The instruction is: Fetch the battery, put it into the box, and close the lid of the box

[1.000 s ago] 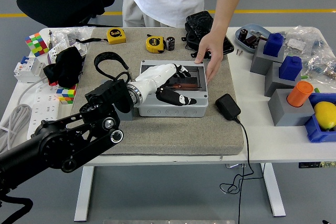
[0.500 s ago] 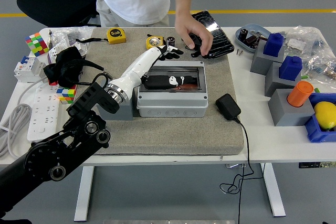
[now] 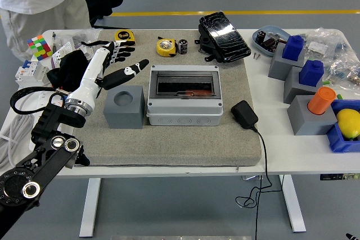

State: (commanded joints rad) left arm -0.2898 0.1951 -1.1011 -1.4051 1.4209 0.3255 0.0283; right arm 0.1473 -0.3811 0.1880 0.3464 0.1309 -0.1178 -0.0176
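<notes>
The grey box sits mid-table on the felt mat, its dark transparent lid lying flat over the opening. A small black battery stands behind it next to a yellow tape measure. My left hand, white with black fingertips, is open and empty, raised above the mat left of the box, over the grey cube. My right arm is out of view.
A person stands at the far left corner, hands away from the table. A black charger with a cable lies right of the box. A black case, a second tape measure, puzzle cubes and grey-blue blocks surround the mat.
My left hand has pulled back from over the box to the left. The person has taken the hand off the table and stepped to the far left. The lid now lies shut.
</notes>
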